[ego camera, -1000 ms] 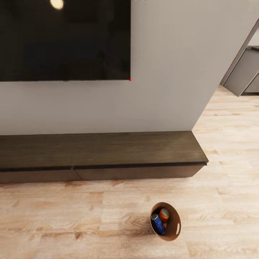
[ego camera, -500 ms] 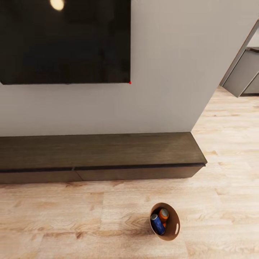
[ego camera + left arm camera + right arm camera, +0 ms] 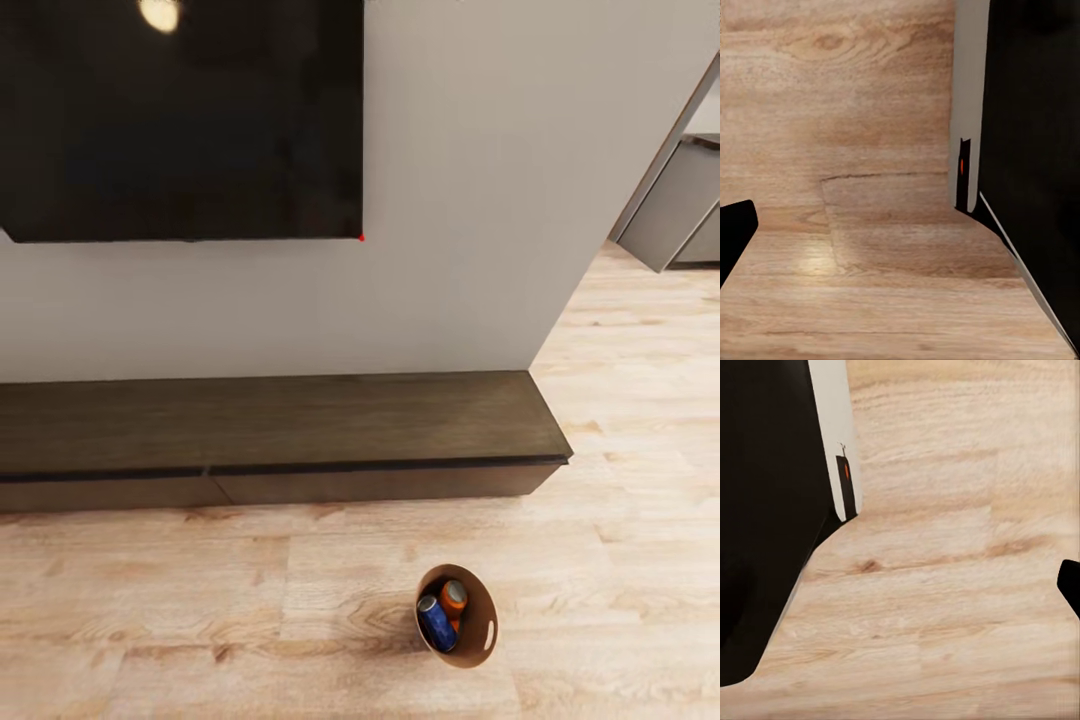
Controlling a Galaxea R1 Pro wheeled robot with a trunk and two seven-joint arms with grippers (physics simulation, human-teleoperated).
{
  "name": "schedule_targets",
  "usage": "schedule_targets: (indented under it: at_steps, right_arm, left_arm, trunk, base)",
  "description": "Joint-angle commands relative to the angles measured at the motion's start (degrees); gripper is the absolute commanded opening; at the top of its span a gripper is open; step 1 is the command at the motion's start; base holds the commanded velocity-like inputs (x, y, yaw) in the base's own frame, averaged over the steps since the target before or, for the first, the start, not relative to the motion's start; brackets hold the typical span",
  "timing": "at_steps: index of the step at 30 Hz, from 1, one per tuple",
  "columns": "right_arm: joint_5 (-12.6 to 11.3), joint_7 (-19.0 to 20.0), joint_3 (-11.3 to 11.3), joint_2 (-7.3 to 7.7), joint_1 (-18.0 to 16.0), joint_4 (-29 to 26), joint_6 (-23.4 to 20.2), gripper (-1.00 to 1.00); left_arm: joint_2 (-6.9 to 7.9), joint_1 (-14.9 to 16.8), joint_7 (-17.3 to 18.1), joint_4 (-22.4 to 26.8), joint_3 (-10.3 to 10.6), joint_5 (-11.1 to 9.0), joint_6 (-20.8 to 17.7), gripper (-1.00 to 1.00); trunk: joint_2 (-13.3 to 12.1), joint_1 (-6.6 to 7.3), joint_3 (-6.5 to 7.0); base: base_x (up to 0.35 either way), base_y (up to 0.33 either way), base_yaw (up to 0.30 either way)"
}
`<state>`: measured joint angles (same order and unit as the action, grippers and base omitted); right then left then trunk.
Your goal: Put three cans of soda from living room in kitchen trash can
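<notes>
the trash can [image 3: 470, 632] stands on the pale wood floor [image 3: 200, 620], upright, its coppery inside seen from above by the head camera, with a slot handle [image 3: 489, 632] near its rim. inside it lie a blue can [image 3: 436, 622] and an orange can [image 3: 454, 598], touching each other; whether a third can sits beneath them cannot be told.

the can stands clear of everything: bare floor lies all around it, wide to the left and right and towards the camera. beyond it, well apart, runs a long dark wooden bench [image 3: 270, 420] against a pale wall [image 3: 470, 200]; the bench's front edge carries a black strip, and its right end stops at a corner just short of the wall's own right edge. a black screen [image 3: 180, 120] hangs on the wall above the bench, a small red light at its lower right corner. past the wall's right edge the floor carries on towards grey cabinets [image 3: 680, 205].

in the left wrist view a dark finger tip [image 3: 733, 232] shows at the frame edge over floor planks, beside a black and white robot panel [image 3: 1020, 150]. in the right wrist view another dark finger tip [image 3: 1071, 585] shows likewise. for both grippers, how far the jaws are apart cannot be told.
</notes>
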<state>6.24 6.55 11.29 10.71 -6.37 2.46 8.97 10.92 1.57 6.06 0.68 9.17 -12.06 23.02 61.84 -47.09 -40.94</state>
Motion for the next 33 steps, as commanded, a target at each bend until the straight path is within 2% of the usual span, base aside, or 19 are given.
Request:
schedule_targets:
  at_steps: [1, 33]
  right_arm:
    - [0.0, -0.1, 0.0, 0.00, 0.0, 0.0, 0.0, 1.00]
    - [0.0, -0.3, 0.0, -0.55, 0.7, -0.1, 0.1, 1.00]
  left_arm:
    - [0.00, 0.0, 0.0, 0.0, 0.0, 0.0, 0.0, 1.00]
    - [-0.19, -0.1, -0.1, -0.1, 0.0, -0.1, 0.0, 1.00]
  trunk:
    - [-0.4, 0.23, 0.19]
    - [-13.2, 7.25, 5.93]
  base:
    - [0.000, 0.000, 0.000]
    - [0.000, 0.000, 0.000]
